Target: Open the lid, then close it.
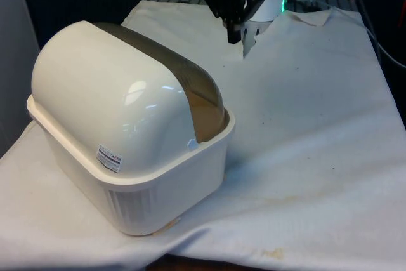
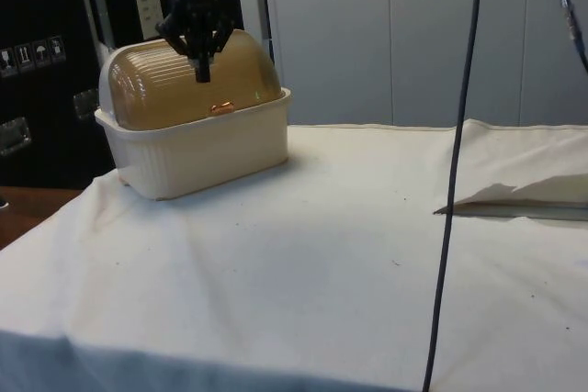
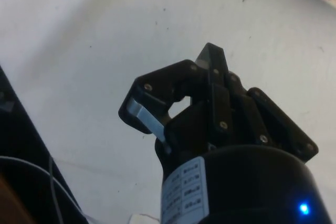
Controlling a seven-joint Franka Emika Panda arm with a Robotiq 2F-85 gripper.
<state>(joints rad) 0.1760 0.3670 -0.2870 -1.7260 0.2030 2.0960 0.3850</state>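
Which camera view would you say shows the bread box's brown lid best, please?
The side view: the brown lid faces that camera, closed over the bread box. The front view catches the lid as a narrow band behind the white dome.

The arm reaches down from above, its wrist pointing nearly straight at the desk. The black tool (image 1: 235,37) hangs in the air with its fingers pressed together at the tips, gripping nothing. From the side the tool (image 2: 203,69) tapers to a single narrow point, and up close the fingers (image 3: 212,64) meet with no gap between them.
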